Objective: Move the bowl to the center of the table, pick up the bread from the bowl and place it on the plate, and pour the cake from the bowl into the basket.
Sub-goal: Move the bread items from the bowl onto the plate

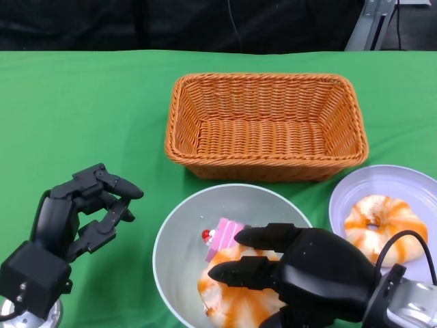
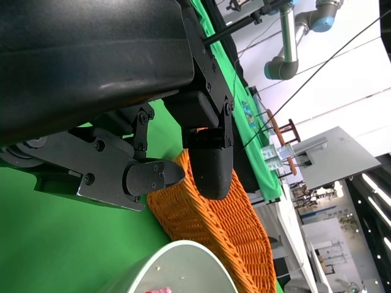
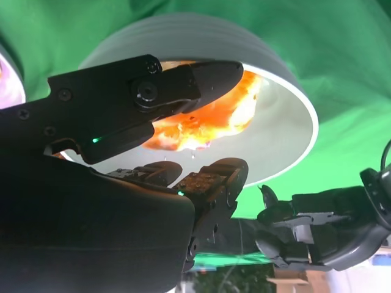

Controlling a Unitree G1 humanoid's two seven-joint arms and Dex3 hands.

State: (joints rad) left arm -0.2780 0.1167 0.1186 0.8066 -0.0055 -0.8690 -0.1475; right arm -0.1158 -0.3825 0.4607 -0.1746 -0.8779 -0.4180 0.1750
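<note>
A green counter carries a wicker basket, empty, at the far centre. Just nearer sits the grey bowl, holding striped bread and a pink cake slice. A plate at right holds another bread. The right hand reaches into the bowl, fingers over the bread; whether it grips, I cannot tell. The left hand hovers, empty, fingers mostly closed.

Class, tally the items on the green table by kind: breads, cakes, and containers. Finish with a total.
Breads: 2, one in the bowl at, one on the plate at
Cakes: 1
Containers: 3, bowl, plate, basket
Total: 6
</note>
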